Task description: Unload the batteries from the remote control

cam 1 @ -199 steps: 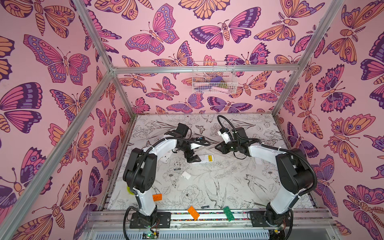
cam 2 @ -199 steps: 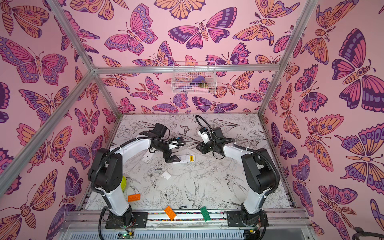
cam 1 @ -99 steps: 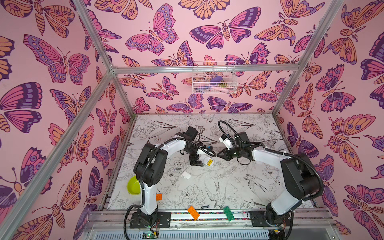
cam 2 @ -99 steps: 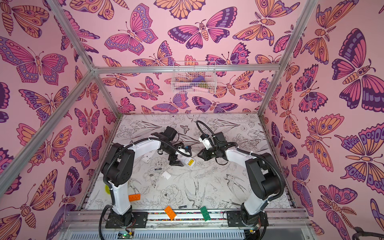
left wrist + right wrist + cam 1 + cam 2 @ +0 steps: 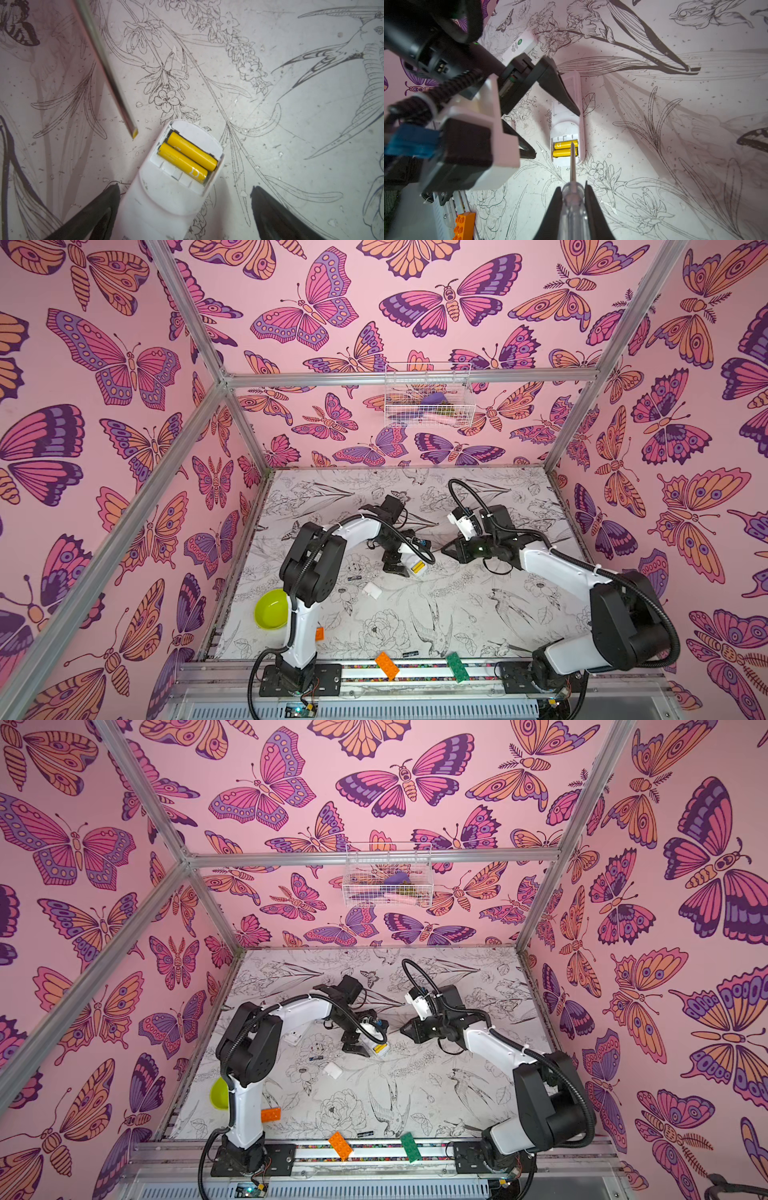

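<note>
A white remote control [image 5: 166,199] lies on the table with its compartment uncovered. Two yellow batteries [image 5: 192,151] sit side by side inside it, also visible in a top view [image 5: 417,569]. My left gripper [image 5: 185,187] stands open astride the remote's body, one finger [image 5: 104,207] close against its side and the other well apart. My right gripper [image 5: 573,187] is shut on a clear-handled metal tool [image 5: 572,207], whose tip rests over the yellow batteries [image 5: 564,148]. Two black batteries [image 5: 355,578] [image 5: 410,654] lie loose on the table.
A small white cover [image 5: 372,591] lies near the left arm. A second white remote [image 5: 295,1036] lies behind that arm. A green bowl [image 5: 272,608] sits at the left edge. Orange bricks [image 5: 386,664] and a green brick [image 5: 457,667] lie along the front rail.
My left arm has swung right, uncovering the green bowl, and its open gripper has come down around the remote. My right gripper has shifted slightly right and to the front with the tool.
</note>
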Motion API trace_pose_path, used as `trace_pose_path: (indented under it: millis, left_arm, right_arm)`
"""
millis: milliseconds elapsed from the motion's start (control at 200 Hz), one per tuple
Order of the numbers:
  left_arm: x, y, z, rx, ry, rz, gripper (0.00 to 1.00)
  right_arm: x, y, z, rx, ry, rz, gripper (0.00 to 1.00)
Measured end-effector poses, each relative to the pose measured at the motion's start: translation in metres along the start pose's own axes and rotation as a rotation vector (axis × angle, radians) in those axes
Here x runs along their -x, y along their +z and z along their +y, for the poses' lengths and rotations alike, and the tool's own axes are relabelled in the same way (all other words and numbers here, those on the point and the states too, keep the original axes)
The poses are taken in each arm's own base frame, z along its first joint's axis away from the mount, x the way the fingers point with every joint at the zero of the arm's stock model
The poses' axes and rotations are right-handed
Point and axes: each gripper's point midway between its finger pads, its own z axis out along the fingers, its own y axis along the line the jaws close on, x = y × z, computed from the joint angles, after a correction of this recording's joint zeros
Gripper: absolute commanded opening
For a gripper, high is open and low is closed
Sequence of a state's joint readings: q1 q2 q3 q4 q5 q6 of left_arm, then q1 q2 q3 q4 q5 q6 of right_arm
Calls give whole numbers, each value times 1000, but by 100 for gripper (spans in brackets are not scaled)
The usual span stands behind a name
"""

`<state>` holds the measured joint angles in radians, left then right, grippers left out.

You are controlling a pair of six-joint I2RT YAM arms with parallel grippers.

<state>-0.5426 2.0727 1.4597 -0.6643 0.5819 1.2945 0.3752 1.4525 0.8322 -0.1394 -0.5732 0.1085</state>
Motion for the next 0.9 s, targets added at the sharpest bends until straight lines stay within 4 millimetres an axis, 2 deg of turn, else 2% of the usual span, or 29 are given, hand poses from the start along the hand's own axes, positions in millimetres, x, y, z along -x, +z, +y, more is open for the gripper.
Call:
trace_pose_path:
  millis: [150, 316, 466, 606, 811, 902]
  left_arm:
    - [-4, 11, 1, -25, -6, -9, 99]
    - [-6, 17, 0, -31, 24, -2, 90]
    - [-8, 18, -3, -26, 47, 7, 82]
    - [-8, 19, -14, -41, 49, 9, 75]
    - [-1, 24, -32, -69, 64, 6, 75]
    - [2, 25, -33, -71, 66, 3, 79]
  right_arm:
    - [-18, -1, -2, -8, 37, 21, 0]
    - [-36, -3, -4, -15, 61, 53, 0]
    - [-31, -12, 0, -17, 48, 25, 0]
    - [-27, -18, 1, -20, 44, 4, 0]
    - [-35, -18, 0, -17, 39, 11, 0]
    - [-39, -19, 1, -11, 22, 3, 0]
